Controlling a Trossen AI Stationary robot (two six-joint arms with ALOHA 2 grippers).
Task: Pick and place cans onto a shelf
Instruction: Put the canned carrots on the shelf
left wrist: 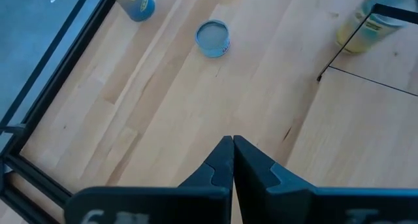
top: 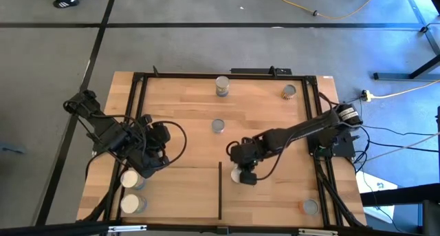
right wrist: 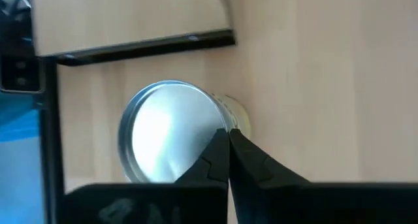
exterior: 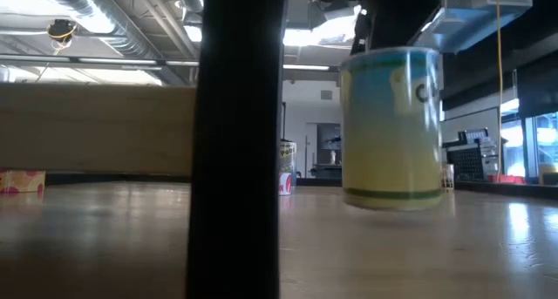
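A yellow-and-blue labelled can [top: 236,175] [exterior: 390,129] with a silver top [right wrist: 163,132] hangs from my right gripper, just off the table and just right of the shelf's black divider [top: 220,191] [right wrist: 144,44]. My right gripper [top: 243,174] [right wrist: 228,134] is shut, and its tips are over the rim of that can on the side away from the divider. The shelf [top: 179,195] is the light panel at the near left, and two cans [top: 130,179] [top: 132,204] stand on it. My left gripper [top: 150,162] [left wrist: 232,142] hangs shut above the table, at the shelf's far left corner, with nothing in it. My right gripper comes down slanting from the table's right side. Its shut fingertips [right wrist: 219,145] sit at the can's top rim [right wrist: 221,116]. They pinch the rim. In the low view the can is upright, and its base is close to the tabletop.
More cans stand on the table: one at the far middle [top: 222,87], one at the far right [top: 288,92], a blue one in the centre [top: 218,126] [left wrist: 213,38] and one at the near right [top: 310,207]. Black frame rails [top: 141,105] run along the table's edges.
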